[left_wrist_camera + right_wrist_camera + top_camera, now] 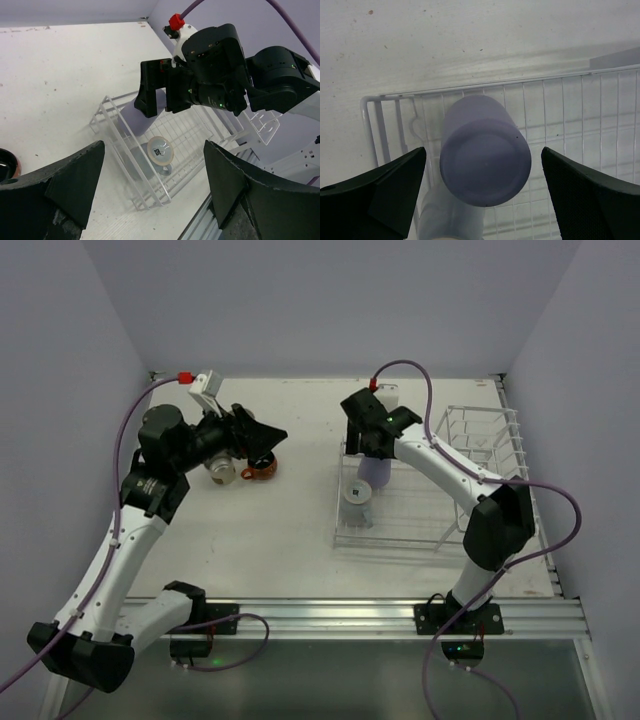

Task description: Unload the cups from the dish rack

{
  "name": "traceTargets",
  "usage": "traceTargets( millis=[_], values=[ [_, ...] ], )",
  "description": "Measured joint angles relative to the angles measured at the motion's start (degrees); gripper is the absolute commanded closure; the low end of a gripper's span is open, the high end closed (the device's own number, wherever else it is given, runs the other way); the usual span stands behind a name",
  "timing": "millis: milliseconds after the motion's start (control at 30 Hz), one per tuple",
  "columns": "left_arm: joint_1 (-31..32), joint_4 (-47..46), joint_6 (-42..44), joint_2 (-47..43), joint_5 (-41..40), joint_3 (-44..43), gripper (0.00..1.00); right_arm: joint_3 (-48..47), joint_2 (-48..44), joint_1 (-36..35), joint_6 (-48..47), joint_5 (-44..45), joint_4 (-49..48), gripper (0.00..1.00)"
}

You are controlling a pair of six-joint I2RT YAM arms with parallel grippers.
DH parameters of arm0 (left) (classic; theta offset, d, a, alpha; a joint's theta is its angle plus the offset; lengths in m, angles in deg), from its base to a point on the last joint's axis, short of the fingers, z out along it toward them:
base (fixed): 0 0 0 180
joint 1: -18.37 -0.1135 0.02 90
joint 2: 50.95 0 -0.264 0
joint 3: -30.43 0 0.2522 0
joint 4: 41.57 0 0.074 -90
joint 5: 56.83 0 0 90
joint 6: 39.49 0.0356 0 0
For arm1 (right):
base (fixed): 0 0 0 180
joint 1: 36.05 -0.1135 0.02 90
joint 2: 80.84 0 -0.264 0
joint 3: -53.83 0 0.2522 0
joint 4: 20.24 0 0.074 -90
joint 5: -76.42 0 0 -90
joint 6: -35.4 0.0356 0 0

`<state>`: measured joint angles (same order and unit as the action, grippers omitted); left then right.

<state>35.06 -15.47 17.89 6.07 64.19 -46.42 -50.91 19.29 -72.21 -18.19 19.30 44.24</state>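
The white wire dish rack lies right of centre. In its flat tray a lavender tumbler stands bottom up, with a short blue-grey cup just in front of it, also bottom up. My right gripper hangs open right above the tumbler, one finger on each side and neither touching it. On the table at the left stand a beige tumbler and an orange-red mug. My left gripper is open and empty above them.
The rack's taller basket section rises at the back right, behind my right arm. Pale lavender walls close in the table at the back and on both sides. A metal rail runs along the near edge.
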Motion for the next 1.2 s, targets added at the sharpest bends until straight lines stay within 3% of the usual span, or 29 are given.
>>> traceTargets(
  millis=[167,267,400,433,467,767,933,1200],
  values=[
    [0.00,0.17,0.74,0.52,0.02,0.87,0.16,2.67,0.33,0.24,-0.59,-1.73,-3.34,0.08],
    [0.00,0.22,0.76,0.72,0.04,1.03,0.15,2.75,1.51,0.35,-1.09,-2.64,-4.44,0.20],
    [0.00,0.22,0.79,0.79,0.02,1.11,0.16,2.80,2.23,0.61,-1.55,-2.97,-5.68,0.66],
    [0.00,0.22,0.79,0.83,0.02,1.14,0.15,2.80,2.23,0.68,-1.36,-2.89,-5.73,0.94],
    [0.00,0.22,0.79,0.87,0.02,1.14,0.15,2.80,2.21,0.68,-1.25,-2.84,-5.77,1.00],
    [0.00,0.24,0.76,2.62,-1.49,3.06,0.15,1.18,-1.55,0.46,-0.85,-0.24,-0.17,1.00],
    [0.00,0.20,0.24,4.72,-3.98,4.52,0.14,-2.01,-10.43,-0.39,-1.11,0.20,2.34,1.00],
    [0.00,-0.68,-3.48,7.43,-4.22,6.99,0.14,-0.22,-26.97,-0.42,-2.21,-8.13,-1.90,1.00]
  ],
)
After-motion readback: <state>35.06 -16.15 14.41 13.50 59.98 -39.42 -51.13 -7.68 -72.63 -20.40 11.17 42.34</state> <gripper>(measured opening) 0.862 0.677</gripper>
